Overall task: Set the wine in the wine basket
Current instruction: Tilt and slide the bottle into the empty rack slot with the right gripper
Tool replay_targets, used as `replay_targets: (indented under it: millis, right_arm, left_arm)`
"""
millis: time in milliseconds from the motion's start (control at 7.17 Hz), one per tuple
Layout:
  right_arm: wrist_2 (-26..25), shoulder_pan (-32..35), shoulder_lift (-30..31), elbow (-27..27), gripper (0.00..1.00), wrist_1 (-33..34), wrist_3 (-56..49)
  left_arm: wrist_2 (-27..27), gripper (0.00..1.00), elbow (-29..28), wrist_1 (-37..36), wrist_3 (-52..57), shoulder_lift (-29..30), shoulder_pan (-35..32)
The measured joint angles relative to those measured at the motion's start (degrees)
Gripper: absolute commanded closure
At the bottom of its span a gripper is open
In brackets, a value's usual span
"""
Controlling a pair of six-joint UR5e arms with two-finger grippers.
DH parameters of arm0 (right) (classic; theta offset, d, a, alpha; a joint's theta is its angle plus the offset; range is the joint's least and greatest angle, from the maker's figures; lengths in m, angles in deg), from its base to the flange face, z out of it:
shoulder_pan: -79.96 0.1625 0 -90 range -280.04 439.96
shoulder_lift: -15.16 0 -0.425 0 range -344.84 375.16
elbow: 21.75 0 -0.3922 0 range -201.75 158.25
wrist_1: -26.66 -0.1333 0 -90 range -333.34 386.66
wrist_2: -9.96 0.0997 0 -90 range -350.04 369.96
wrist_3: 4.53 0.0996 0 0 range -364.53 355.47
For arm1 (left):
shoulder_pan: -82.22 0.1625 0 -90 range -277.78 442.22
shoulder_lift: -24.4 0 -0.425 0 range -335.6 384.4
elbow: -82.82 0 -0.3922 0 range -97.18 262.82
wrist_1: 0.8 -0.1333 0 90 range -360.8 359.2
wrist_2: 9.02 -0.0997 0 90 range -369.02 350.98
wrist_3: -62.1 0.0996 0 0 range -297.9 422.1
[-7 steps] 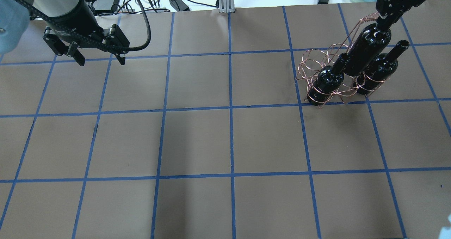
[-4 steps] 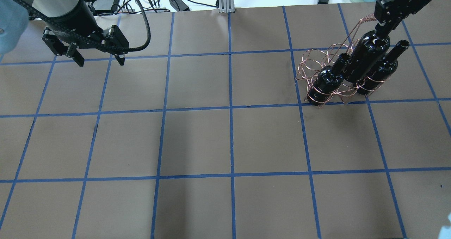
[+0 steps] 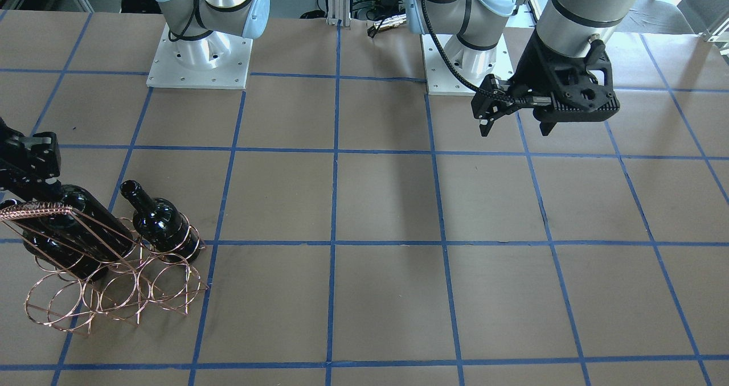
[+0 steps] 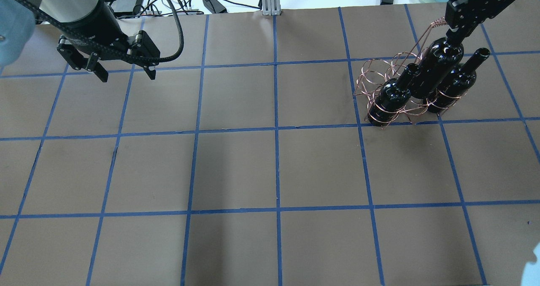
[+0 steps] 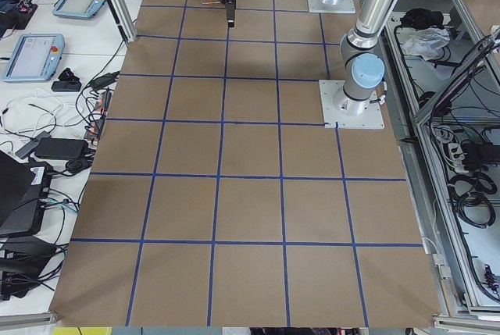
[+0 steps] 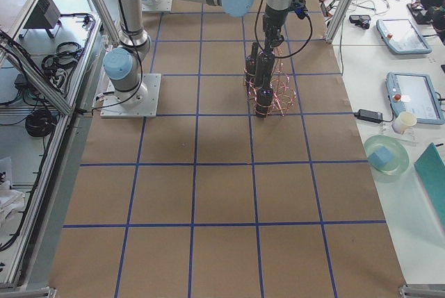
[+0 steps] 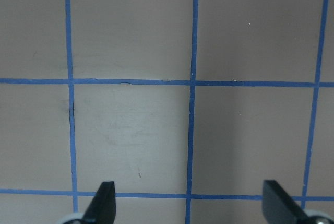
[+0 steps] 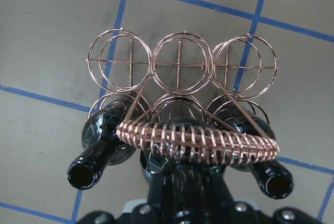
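Copper wine basket (image 8: 180,66), six loops wrist-side

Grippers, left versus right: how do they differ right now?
The left gripper is open and empty; the right gripper is shut on the neck of the wine. The left gripper hangs over bare table, far from the basket; the right gripper is right above the basket. Both are black, two-fingered and point downward.
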Motion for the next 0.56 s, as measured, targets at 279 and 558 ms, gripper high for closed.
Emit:
replay_targets:
  millis: [279,558]
  right_arm:
    - [-0.14,0.0,-0.33,-0.15,1.0,0.13,-0.06]
    - [-0.2,0.01,-0.36,-1.91,1.0,1.73,-0.41]
  left_arm:
    - [0.58,0.0,0.08,1.17,0.01,-0.61,0.01]
    - [0.56,0.0,0.1,1.61,0.05,-0.71,0.05]
